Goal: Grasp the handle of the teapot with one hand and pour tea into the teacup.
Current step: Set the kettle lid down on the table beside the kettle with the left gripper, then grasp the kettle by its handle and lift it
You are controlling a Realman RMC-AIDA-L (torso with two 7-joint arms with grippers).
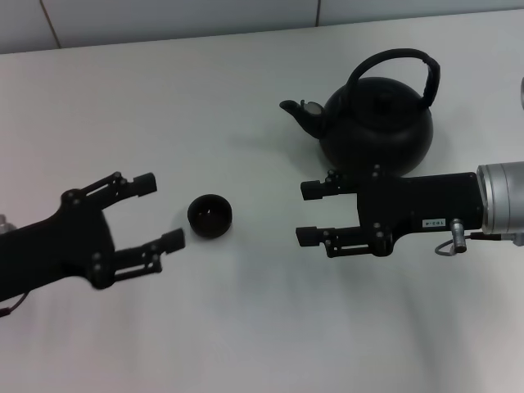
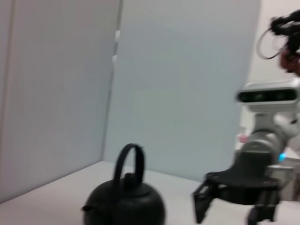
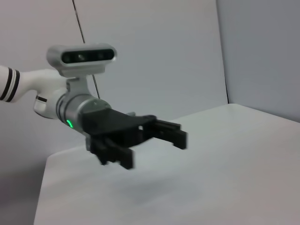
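Observation:
The matte-black teapot [image 1: 378, 127] stands upright at the back right of the white table, spout pointing left. Its arched handle [image 1: 395, 57] stands up over the lid. The small black teacup [image 1: 210, 215] sits left of centre. My left gripper [image 1: 160, 213] is open and empty, just left of the teacup, fingers pointing at it. My right gripper [image 1: 308, 213] is open and empty, in front of the teapot and right of the teacup. The left wrist view shows the teapot [image 2: 126, 204], its handle [image 2: 129, 159] and the right gripper [image 2: 227, 213]. The right wrist view shows the left gripper [image 3: 154, 150].
The white table [image 1: 246, 327] stretches around both grippers. A pale wall [image 1: 164, 20] runs along its far edge. A small grey thing [image 1: 521, 92] shows at the right border of the head view.

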